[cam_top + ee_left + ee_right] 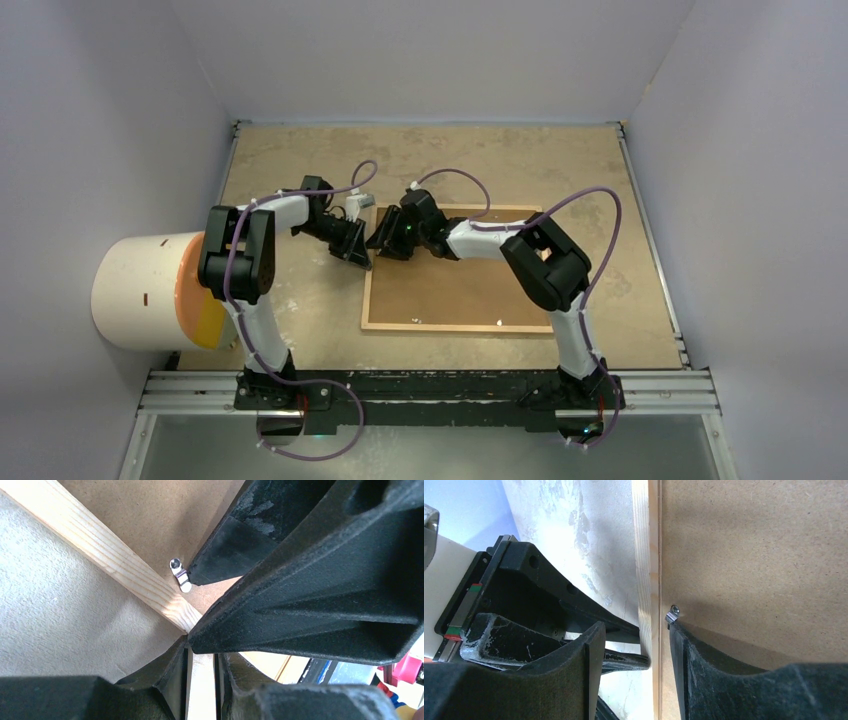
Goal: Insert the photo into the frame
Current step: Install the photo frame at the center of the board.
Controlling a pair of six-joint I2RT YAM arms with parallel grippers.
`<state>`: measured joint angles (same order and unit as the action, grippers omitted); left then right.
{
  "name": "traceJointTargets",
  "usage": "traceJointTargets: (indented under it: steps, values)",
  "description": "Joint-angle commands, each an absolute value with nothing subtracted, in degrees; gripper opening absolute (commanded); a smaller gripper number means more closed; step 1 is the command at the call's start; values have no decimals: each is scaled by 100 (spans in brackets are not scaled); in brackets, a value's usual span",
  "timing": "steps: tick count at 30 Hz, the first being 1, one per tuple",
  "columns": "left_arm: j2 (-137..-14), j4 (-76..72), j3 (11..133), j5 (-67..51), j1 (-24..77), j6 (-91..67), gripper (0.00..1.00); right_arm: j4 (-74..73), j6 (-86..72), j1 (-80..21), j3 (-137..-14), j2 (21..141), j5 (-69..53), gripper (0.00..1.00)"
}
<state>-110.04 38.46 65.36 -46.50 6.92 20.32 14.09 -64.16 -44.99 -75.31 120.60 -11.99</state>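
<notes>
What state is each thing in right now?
frame: lying back up, backing board seated in it
left gripper: shut on the frame's rail
right gripper: open, astride the same rail
metal clip: right fingertip against it
photo: not in view

Top cam: fixed, high above and behind the near edge of the table, tilted down and forward. It sits far enough back to take in the whole tabletop, the left arm, the right arm and the full frame.

Left wrist cam: sits right behind the left gripper and looks down along its fingers at the frame's left rail. Very close, black fingers fill half the picture.

Right wrist cam: just as close, looks down past the right gripper along the same rail.

Overlap: both wrist cams share that rail, the brown backing board and one small metal clip. Each also catches the other gripper. The top cam covers the same spot, only small.
</notes>
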Motion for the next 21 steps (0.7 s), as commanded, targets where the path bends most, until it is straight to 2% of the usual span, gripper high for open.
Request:
traceJointTargets:
  steps: [1, 21]
  values:
    - [-11232, 3779, 6294, -3823, 747, 2531, 2, 1431, -6496, -4533, -7698, 12242, -1159, 53]
    - [-11181, 3901, 6328, -3911, 747, 2659, 1, 1528, -6504, -4533, -7780, 12472, -771, 49]
